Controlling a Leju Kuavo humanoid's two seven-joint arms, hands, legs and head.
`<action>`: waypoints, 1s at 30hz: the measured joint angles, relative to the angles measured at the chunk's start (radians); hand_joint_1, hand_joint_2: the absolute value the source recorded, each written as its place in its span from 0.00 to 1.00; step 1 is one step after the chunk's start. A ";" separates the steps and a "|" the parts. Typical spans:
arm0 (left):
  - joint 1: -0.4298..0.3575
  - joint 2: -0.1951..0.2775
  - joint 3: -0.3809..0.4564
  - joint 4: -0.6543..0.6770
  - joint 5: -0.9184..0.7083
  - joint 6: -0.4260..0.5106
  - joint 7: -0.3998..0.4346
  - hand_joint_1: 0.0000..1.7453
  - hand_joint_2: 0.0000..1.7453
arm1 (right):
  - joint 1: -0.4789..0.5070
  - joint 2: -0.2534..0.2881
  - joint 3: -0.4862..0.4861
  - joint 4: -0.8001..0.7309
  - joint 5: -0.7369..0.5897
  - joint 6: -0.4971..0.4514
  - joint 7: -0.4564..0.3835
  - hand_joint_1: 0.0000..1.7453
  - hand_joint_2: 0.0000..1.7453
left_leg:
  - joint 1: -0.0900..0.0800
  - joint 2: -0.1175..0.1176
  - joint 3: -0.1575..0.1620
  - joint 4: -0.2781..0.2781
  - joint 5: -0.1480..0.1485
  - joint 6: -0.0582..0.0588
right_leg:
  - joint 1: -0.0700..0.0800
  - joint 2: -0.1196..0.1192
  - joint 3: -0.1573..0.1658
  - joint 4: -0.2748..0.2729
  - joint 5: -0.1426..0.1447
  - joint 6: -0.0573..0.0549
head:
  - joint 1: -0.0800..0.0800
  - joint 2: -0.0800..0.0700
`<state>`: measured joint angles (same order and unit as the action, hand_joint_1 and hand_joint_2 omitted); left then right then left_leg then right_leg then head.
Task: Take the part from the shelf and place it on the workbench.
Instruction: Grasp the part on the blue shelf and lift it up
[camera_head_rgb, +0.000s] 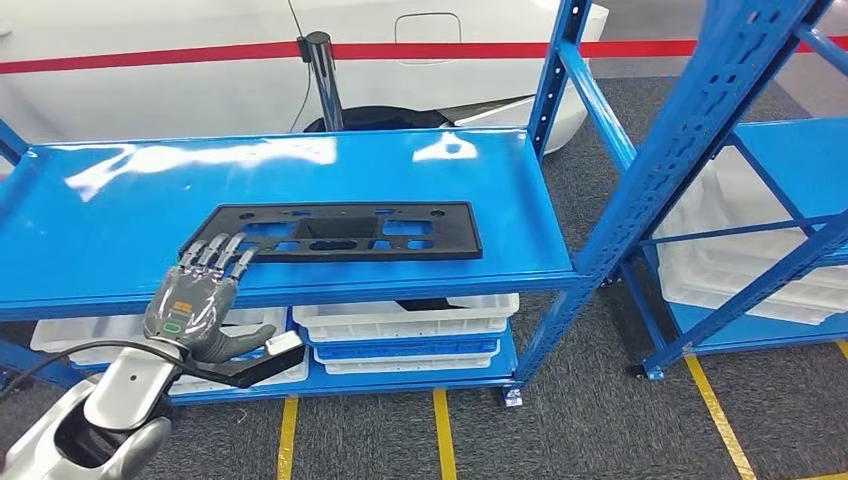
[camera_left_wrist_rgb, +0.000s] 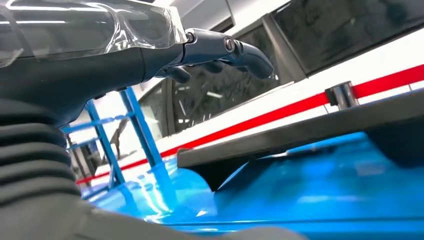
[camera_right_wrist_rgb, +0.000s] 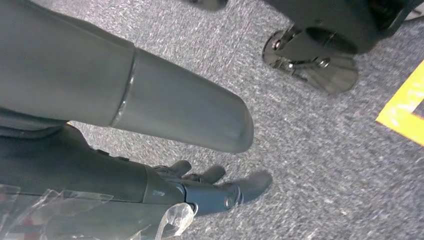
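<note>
While the black plastic panel (camera_head_rgb: 340, 231) lies flat at centre frame on the blue shelf (camera_head_rgb: 120, 250), the left hand (camera_head_rgb: 196, 305), fingers extended, hovers over its lower-left corner without gripping, and the right hand (camera_right_wrist_rgb: 150, 192) hangs empty, fingers loosely apart.

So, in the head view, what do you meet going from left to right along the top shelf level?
Left hand → black part → blue upright post → second blue rack.
</note>
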<state>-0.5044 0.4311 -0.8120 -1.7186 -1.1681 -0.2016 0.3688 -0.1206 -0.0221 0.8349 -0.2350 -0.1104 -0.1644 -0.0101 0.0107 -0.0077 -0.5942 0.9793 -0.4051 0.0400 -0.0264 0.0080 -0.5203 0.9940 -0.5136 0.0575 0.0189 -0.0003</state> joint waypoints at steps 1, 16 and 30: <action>0.001 0.001 0.000 0.004 0.010 0.012 -0.005 0.00 1.00 | -0.001 0.000 0.000 0.000 0.001 0.001 0.000 0.00 0.00 | 0.000 0.000 0.006 -0.001 -0.004 0.007 | 0.000 -0.001 -0.024 0.049 -0.021 0.001 | 0.001 0.000; 0.028 0.049 0.012 0.122 -0.104 0.138 -0.022 0.00 1.00 | -0.011 -0.001 0.002 0.000 0.015 0.023 0.005 0.00 0.00 | -0.019 -0.007 0.033 0.055 -0.093 -0.010 | 0.023 -0.004 -0.078 -0.027 0.103 -0.057 | 0.004 0.000; -0.011 0.058 0.008 0.175 -0.164 0.193 -0.049 0.00 1.00 | -0.022 0.000 0.026 0.000 0.029 0.034 0.012 0.00 0.00 | -0.001 -0.005 0.014 -0.004 -0.011 -0.006 | 0.018 -0.001 -0.051 -0.010 0.057 -0.016 | -0.002 0.000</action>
<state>-0.5156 0.4891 -0.8038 -1.5435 -1.3325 -0.0084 0.3195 -0.1425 -0.0224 0.8606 -0.2354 -0.0813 -0.1300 0.0015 0.0098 -0.0128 -0.5804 0.9755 -0.4163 0.0338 -0.0083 0.0066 -0.5713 0.9842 -0.4564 0.0413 0.0167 -0.0004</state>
